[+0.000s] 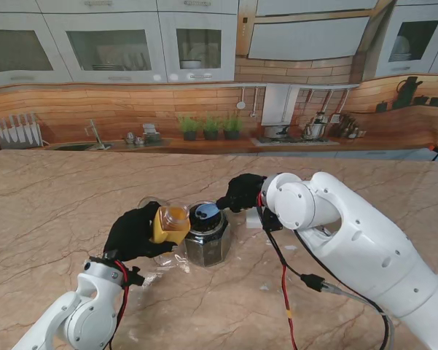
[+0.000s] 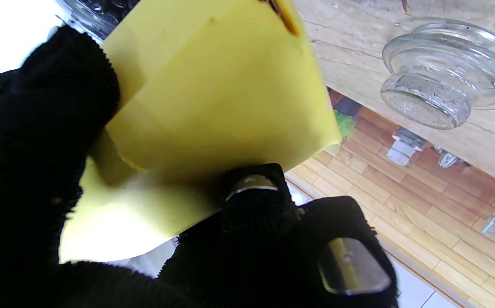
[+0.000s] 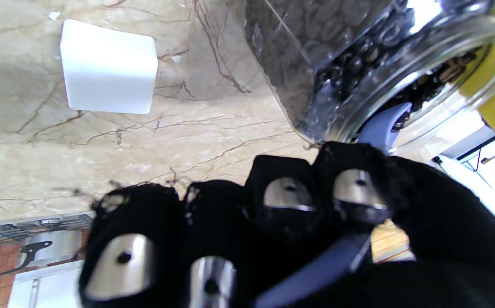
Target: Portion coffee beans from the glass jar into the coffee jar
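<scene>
My left hand [image 1: 135, 232] grips the yellow jar [image 1: 170, 224]; right hand [image 1: 242, 192] grips a blue scoop [image 1: 206, 212] over the glass jar [image 1: 208, 237] on the marble table [image 1: 51, 197].

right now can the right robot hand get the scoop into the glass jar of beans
Probably yes. The right robot hand holds the blue scoop right at the open mouth of the glass jar. The yellow jar in the left robot hand sits beside the mouth, not over it.

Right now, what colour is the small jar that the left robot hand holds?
Yellow: the coffee jar held in the left robot hand shows best in the left wrist view.
</scene>
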